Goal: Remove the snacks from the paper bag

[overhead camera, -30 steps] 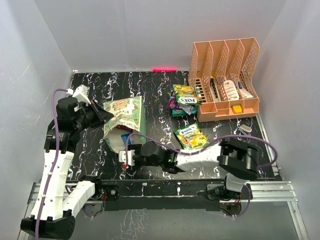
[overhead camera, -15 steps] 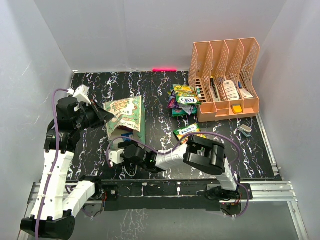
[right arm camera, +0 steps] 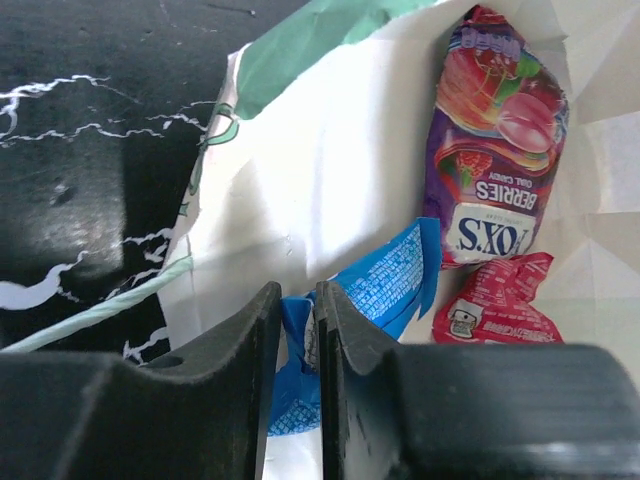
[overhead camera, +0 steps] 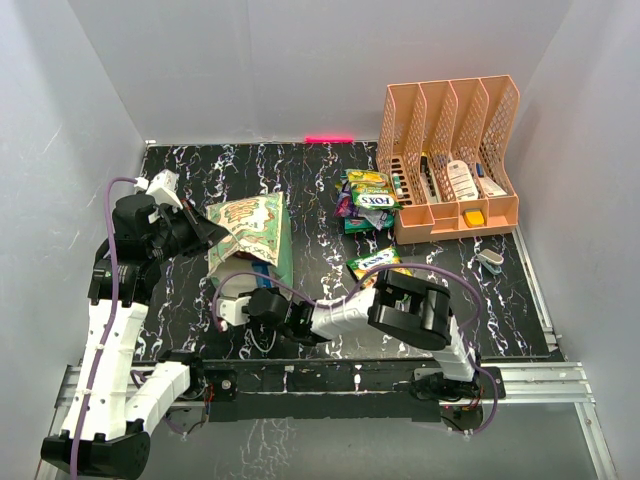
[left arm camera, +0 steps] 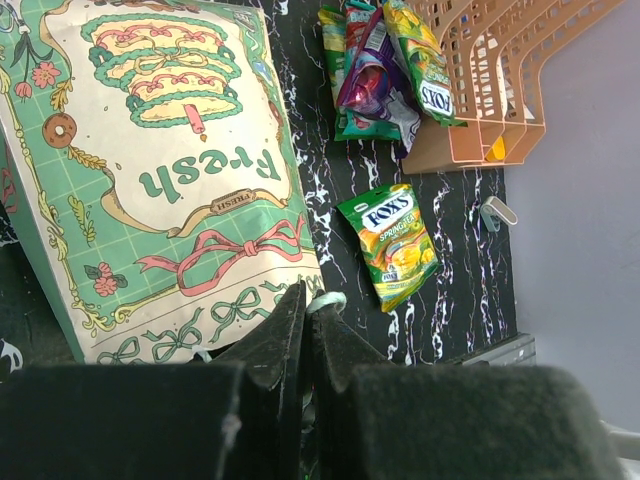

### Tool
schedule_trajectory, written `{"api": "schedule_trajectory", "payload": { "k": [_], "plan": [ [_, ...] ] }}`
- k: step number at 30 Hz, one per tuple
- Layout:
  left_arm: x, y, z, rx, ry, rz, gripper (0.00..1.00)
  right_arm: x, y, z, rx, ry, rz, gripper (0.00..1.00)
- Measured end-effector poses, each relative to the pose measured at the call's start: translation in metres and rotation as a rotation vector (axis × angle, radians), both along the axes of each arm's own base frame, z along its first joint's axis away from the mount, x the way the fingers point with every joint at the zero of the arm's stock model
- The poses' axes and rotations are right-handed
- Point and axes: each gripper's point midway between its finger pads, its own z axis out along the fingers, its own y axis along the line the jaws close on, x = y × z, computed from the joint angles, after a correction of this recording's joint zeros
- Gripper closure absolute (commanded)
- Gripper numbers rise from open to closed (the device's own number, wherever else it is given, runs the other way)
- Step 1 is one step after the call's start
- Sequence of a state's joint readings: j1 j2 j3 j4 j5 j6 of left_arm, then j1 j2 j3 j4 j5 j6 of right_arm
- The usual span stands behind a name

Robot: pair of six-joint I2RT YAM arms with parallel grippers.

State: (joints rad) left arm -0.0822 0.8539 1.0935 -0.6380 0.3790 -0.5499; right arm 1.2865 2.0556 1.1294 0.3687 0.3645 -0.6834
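The mint-green paper bag (overhead camera: pixel 255 225) lies on its side, mouth toward the arms. My left gripper (overhead camera: pixel 215 232) holds it at the top edge. In the left wrist view that gripper (left arm camera: pixel 312 300) is shut on the bag's white string handle (left arm camera: pixel 330 300), beside the patterned front panel (left arm camera: pixel 170 180). My right gripper (overhead camera: pixel 250 300) reaches into the mouth. In the right wrist view it (right arm camera: pixel 297 310) is shut on a blue packet (right arm camera: pixel 385 285). A purple snack (right arm camera: pixel 500 150) and a pink one (right arm camera: pixel 495 310) lie deeper on the pale interior (right arm camera: pixel 330 150).
A green-yellow packet (overhead camera: pixel 378 265) lies on the black marbled table beside the right arm. A small pile of packets (overhead camera: pixel 365 200) sits against the peach mesh organizer (overhead camera: pixel 450 150) at the back right. A small grey object (overhead camera: pixel 490 260) lies near the right edge.
The right arm swung left into the bag's mouth, then its jaws closed on the blue packet. The left arm and the bag have stayed put.
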Motion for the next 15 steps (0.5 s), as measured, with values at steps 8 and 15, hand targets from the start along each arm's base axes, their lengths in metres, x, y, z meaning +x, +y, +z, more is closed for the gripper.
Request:
{"api": "schedule_trajectory", "payload": {
  "k": [8,15],
  "plan": [
    [-0.001,0.000,-0.002,0.001,0.009,0.000,1.00,-0.028,-0.013,0.030,0.060,0.129,0.065,0.93],
    [-0.001,0.000,-0.002,0.001,0.009,0.000,1.00,-0.065,-0.030,0.090,0.226,0.241,0.177,0.93]
  ]
}}
